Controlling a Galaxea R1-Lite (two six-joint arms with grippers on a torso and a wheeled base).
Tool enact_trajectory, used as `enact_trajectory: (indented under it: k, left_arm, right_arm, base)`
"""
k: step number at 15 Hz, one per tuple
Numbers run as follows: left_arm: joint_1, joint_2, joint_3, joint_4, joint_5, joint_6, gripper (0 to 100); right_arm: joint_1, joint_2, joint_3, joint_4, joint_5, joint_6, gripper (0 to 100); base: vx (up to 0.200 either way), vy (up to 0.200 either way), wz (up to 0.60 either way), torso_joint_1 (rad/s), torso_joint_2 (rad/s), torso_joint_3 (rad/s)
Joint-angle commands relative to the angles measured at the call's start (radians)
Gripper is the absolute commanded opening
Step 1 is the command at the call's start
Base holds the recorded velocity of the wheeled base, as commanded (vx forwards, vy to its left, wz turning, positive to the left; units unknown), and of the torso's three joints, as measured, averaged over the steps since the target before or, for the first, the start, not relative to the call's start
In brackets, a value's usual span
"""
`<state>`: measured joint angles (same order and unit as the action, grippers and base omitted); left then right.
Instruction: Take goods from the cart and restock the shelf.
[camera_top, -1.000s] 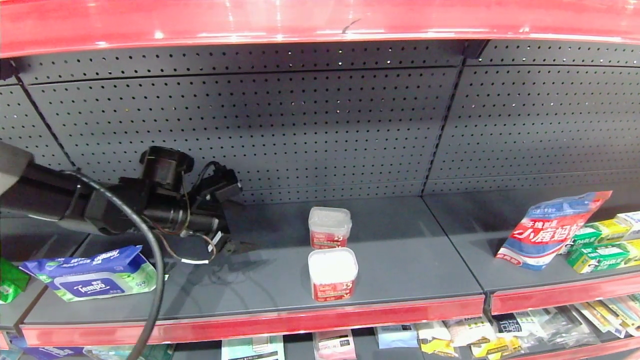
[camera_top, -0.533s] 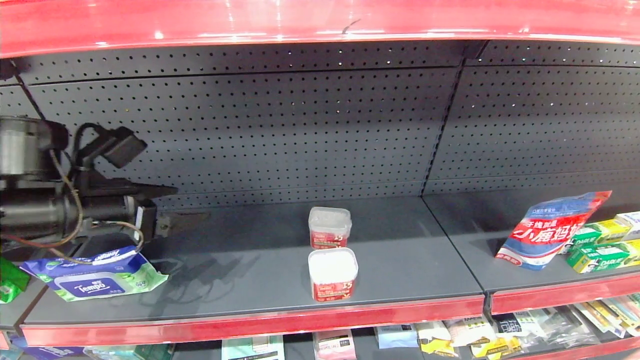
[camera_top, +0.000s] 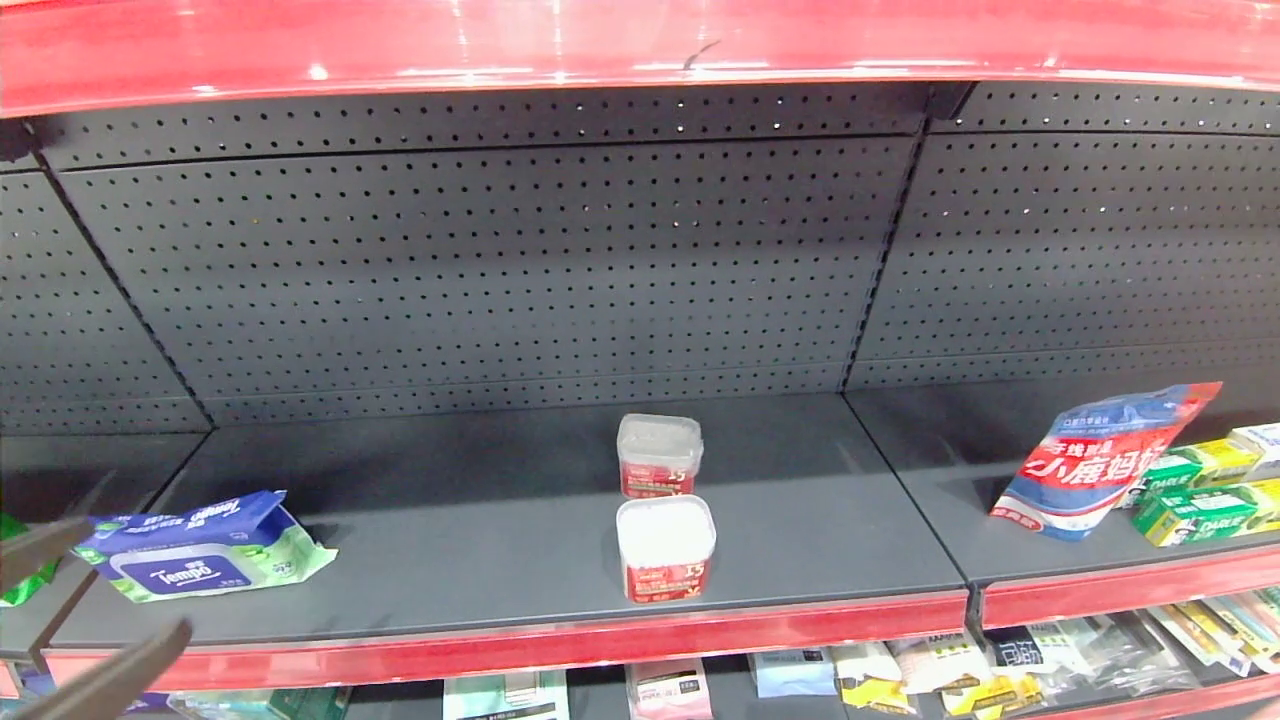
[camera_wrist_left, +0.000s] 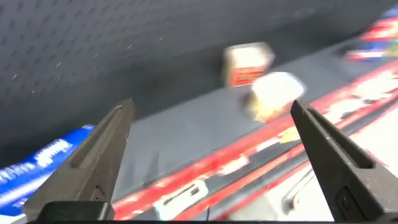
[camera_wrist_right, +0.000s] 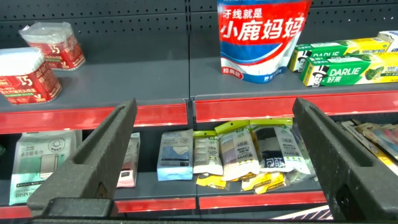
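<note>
Head view first: the left gripper (camera_top: 75, 610) pokes in low at the corner, its two dark fingers (camera_top: 120, 668) spread wide with nothing between them. A blue-and-green soft pack of wet wipes (camera_top: 200, 545) lies just past the tips on the dark grey metal shelf with the red front lip (camera_top: 480, 520). Further off to the side of those jaws sit two small white-lidded plastic tubs with red labels (camera_top: 665, 548), one behind the other. Well past them a blue-and-red plastic pouch (camera_top: 1100, 460) leans by some green-and-yellow cardboard boxes (camera_top: 1200, 490). Left wrist view: jaws wide open and empty, tubs straight ahead between the fingers, wipes pack out beyond one finger, shelf edge running crosswise to where the jaws point. Right wrist view: the right gripper (camera_wrist_right: 214, 102) gapes open too, holding nothing, facing the shelf square-on. The pouch is dead ahead between its fingers, the tubs are outside one finger and the boxes outside the other, and small packets (camera_wrist_right: 236, 155) sit on the shelf below. Our take: both arms are free for the next pick, though which way the cart lies from either pair of jaws we can't tell. The bare stretch between wipes and tubs looks like the slot to fill, and the left arm is nearer to it.
</note>
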<state>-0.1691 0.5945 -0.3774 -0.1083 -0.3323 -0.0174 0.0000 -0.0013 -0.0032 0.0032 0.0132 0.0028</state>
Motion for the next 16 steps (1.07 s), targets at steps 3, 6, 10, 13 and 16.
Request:
enact_trajectory:
  k: [3, 6, 10, 13, 16]
  left_arm:
    - [-0.144, -0.594, 0.331, 0.151, 0.308, -0.033, 100]
    - [-0.144, -0.594, 0.334, 0.144, 0.351, -0.041, 100]
    - [-0.144, -0.594, 0.374, 0.075, 0.593, -0.147, 100]
    - [-0.144, -0.594, 0.373, 0.073, 0.707, -0.116, 100]
    - [-0.132, -0.527, 0.373, 0.073, 0.714, -0.033, 100]
  right_arm:
    - [0.000, 0.001, 0.000, 0.000, 0.001, 0.002, 100]
    - [0.000, 0.001, 0.000, 0.000, 0.001, 0.002, 100]
    - [0.000, 0.001, 0.000, 0.000, 0.001, 0.002, 100]
    - [0.000, 0.001, 0.000, 0.000, 0.001, 0.002, 100]
    - [0.000, 0.001, 0.000, 0.000, 0.001, 0.002, 100]
  base:
    - [0.000, 0.000, 0.00, 0.000, 0.00, 0.000]
    - [0.000, 0.000, 0.00, 0.000, 0.00, 0.000]
    - [0.000, 0.000, 0.00, 0.000, 0.00, 0.000]
    - [0.000, 0.000, 0.00, 0.000, 0.00, 0.000]
    - [0.000, 0.000, 0.00, 0.000, 0.00, 0.000]
